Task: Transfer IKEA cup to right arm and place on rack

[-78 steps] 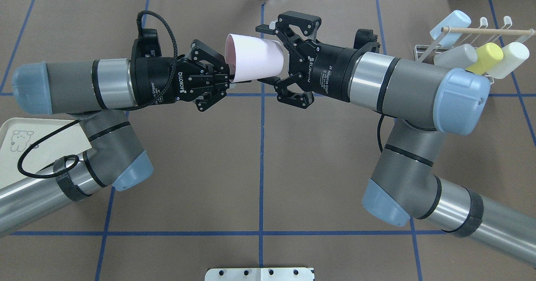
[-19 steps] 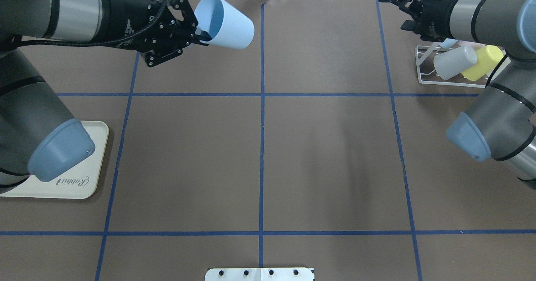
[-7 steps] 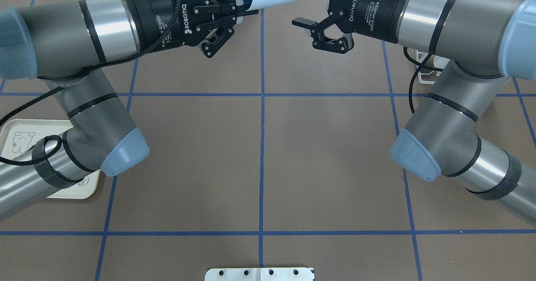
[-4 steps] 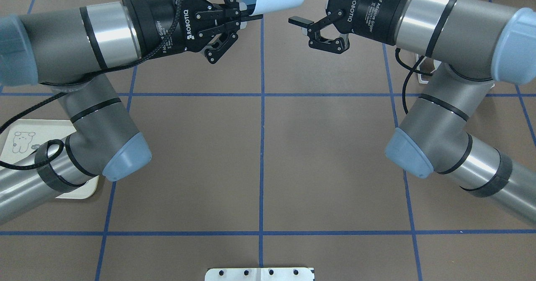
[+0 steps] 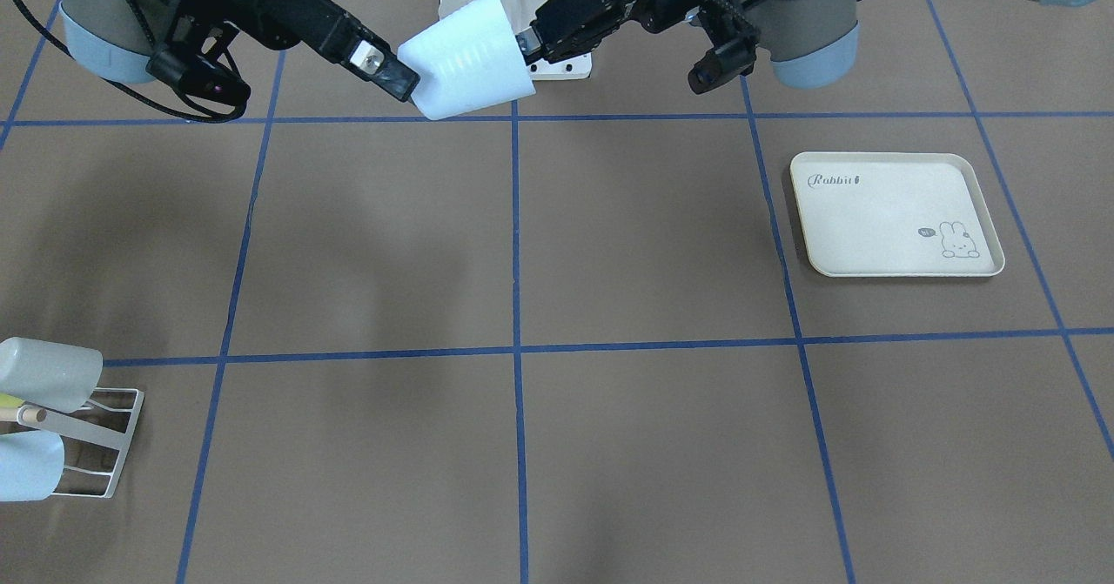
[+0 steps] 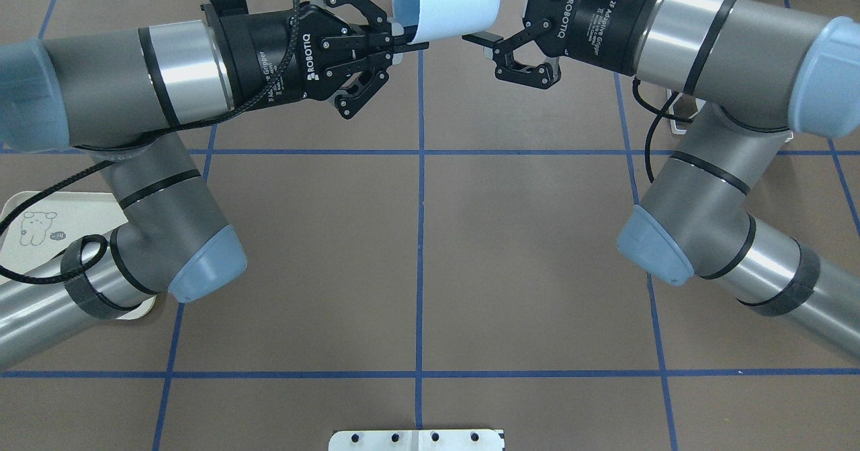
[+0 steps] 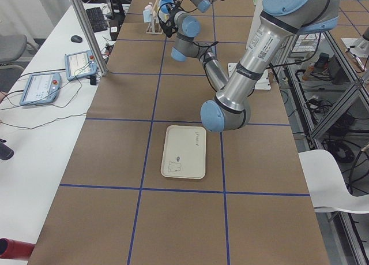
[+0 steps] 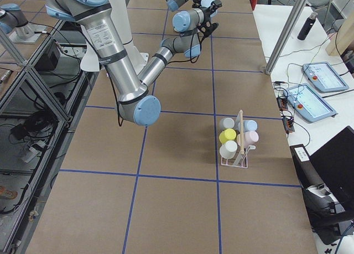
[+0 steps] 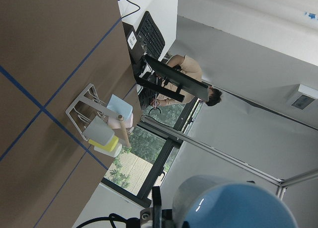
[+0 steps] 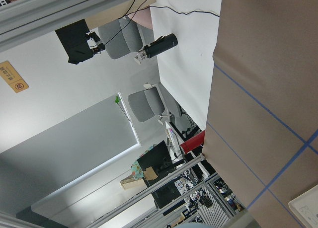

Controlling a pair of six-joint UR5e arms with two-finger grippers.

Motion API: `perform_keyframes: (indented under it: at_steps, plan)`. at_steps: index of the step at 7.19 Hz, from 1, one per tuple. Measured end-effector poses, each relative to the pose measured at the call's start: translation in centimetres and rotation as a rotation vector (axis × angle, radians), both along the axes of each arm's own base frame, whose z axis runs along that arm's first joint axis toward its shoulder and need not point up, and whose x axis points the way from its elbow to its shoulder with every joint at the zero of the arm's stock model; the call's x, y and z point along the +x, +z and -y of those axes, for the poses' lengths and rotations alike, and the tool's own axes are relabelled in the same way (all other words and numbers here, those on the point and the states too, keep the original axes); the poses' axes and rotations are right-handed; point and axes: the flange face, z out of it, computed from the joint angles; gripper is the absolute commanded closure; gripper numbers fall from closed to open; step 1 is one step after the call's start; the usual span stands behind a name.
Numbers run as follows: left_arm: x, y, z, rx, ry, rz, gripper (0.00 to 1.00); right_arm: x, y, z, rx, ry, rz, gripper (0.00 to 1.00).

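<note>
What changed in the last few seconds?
The left gripper, shut on the rim of the pale blue plastic cup, carried it from the table's left toward the middle. The right gripper left the white wire rack and came up open at the cup's base. The cream rabbit-print tray stayed put.

Matt brown paper is being shown on the table (image 6: 524, 269). Smooth plastic is being shown by the cup (image 6: 447, 1), white wire and 1 wooden dowel (image 8: 240, 131) by the rack (image 8: 234, 162).
</note>
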Motion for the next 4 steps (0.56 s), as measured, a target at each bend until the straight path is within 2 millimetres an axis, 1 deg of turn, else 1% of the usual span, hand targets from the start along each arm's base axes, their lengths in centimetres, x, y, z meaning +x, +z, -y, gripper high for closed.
perform_keyframes:
  at_steps: [1,2,3,4]
  plan:
    - [-0.02,-0.10,-0.07,0.002,0.001,-0.002,1.00,-0.06,-0.01,-0.11,0.010,0.000,-0.003,0.12]
    - [-0.05,-0.24,-0.12,0.003,0.002,-0.005,1.00,-0.11,0.14,-0.30,0.020,-0.002,-0.001,0.27]
    - [-0.02,-0.31,-0.15,0.004,0.003,-0.006,1.00,-0.12,0.38,-0.48,0.029,-0.003,0.006,0.52]
    - [0.05,-0.31,-0.17,0.003,0.004,-0.005,0.74,-0.12,0.49,-0.59,0.034,-0.005,0.011,0.82]
